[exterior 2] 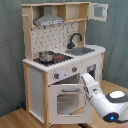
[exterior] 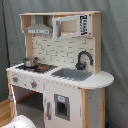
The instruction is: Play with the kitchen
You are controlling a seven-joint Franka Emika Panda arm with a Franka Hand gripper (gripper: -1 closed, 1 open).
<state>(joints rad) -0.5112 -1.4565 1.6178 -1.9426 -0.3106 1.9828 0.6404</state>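
- Kitchen (exterior: 60, 75) stands upright on the wooden floor (exterior 2: 15, 119) before a grey curtain (exterior: 115, 45), seen in both exterior views.
- A small metal pot (exterior 2: 46, 56) sits on the stovetop (exterior 2: 52, 59), beside the grey sink (exterior: 71, 74) with its black faucet (exterior: 83, 59).
- In the second exterior view the white arm (exterior 2: 107, 102) reaches in, claw (exterior 2: 86, 80) right at the oven door's (exterior 2: 67, 100) top edge.
- Whether the claw is open or closed, I cannot tell.

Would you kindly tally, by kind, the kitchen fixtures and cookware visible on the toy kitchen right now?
Faucets: 1, black faucet
Sinks: 1, grey sink
Pots: 1, metal pot on the stovetop
Hoods: 1, grey hood
Oven doors: 1, windowed oven door
Knobs: 2, red-centred knobs
Total: 7
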